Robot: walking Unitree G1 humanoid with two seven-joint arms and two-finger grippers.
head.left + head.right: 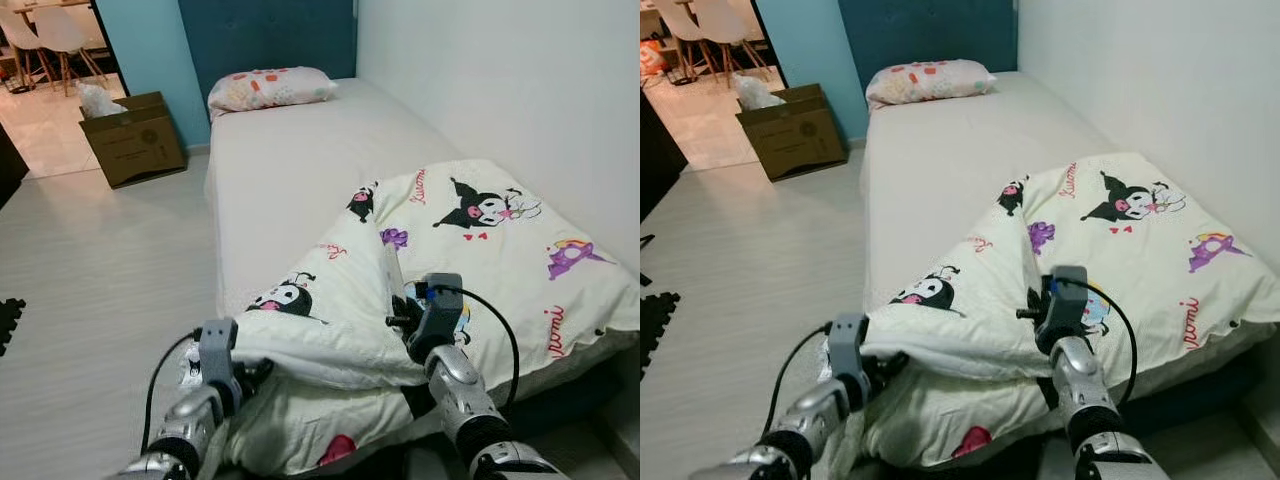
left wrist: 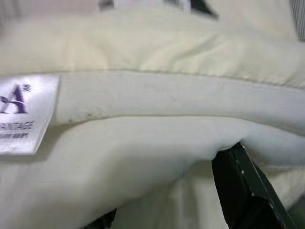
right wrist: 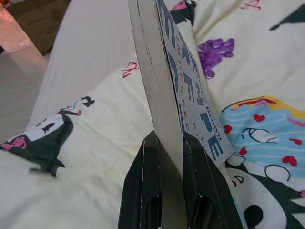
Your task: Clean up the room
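A cream blanket (image 1: 480, 260) printed with cartoon figures lies rumpled over the near end of the bed (image 1: 290, 170). Its near edge is folded back on itself. My left gripper (image 1: 250, 375) is at the bed's near left corner, open at that folded edge. In the left wrist view, cream cloth with a white label (image 2: 24, 114) bulges between the black fingers (image 2: 248, 186). My right gripper (image 1: 405, 312) hovers over the blanket's middle, shut on a thin book (image 3: 167, 86). The book (image 1: 390, 268) stands on edge, pointing away from me.
A patterned pillow (image 1: 270, 88) lies at the bed's head against a dark blue headboard. The white wall (image 1: 500, 80) runs along the bed's right side. Pale floor (image 1: 100, 280) stretches left, with a cardboard box (image 1: 135, 138) at the far end and a black mat (image 1: 8, 320) at the left edge.
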